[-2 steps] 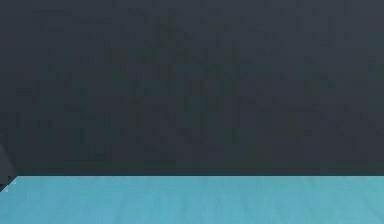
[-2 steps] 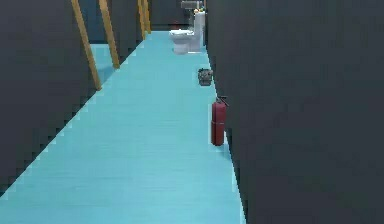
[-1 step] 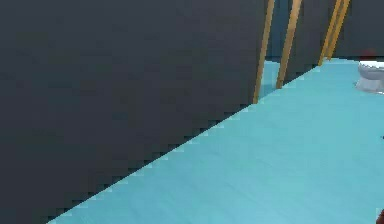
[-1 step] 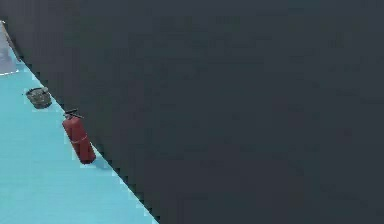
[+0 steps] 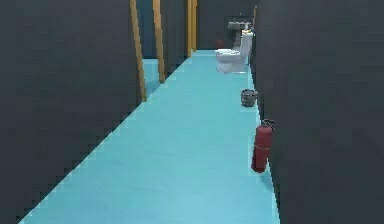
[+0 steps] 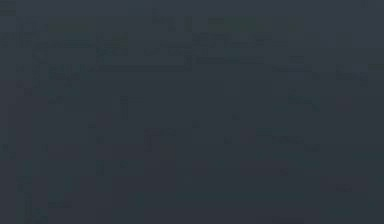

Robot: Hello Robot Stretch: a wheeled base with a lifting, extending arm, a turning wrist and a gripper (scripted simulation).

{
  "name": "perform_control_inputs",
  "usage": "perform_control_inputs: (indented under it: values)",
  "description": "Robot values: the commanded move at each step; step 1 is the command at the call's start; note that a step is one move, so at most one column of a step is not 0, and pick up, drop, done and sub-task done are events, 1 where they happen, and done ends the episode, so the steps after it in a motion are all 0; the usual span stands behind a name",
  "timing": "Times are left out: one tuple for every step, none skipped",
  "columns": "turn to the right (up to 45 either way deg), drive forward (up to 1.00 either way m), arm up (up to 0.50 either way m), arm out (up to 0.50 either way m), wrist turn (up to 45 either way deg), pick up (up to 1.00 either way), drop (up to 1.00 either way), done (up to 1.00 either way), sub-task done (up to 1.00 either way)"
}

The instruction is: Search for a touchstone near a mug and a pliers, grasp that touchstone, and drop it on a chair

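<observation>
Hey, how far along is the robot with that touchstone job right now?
Done: nothing visibly. In hand: the search, judging by the view ahead, a corridor with a red fire extinguisher, a small grey pail and a white toilet at its far end; the arm side view faces a dark wall. Left: finding the touchstone, grasping it and dropping it on a chair.

A small dark grey cup-shaped vessel (image 5: 248, 97) stands upright on the floor against the forward view's right wall (image 5: 320, 90). It is too small to tell whether it is a mug.

Dim, flat, even light throughout
</observation>
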Motion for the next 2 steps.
perform_control_inputs:
  values:
    - [0.0, 1.00, 0.00, 0.00, 0.0, 0.00, 0.00, 0.00, 0.00]
    - [0.0, 1.00, 0.00, 0.00, 0.0, 0.00, 0.00, 0.00, 0.00]
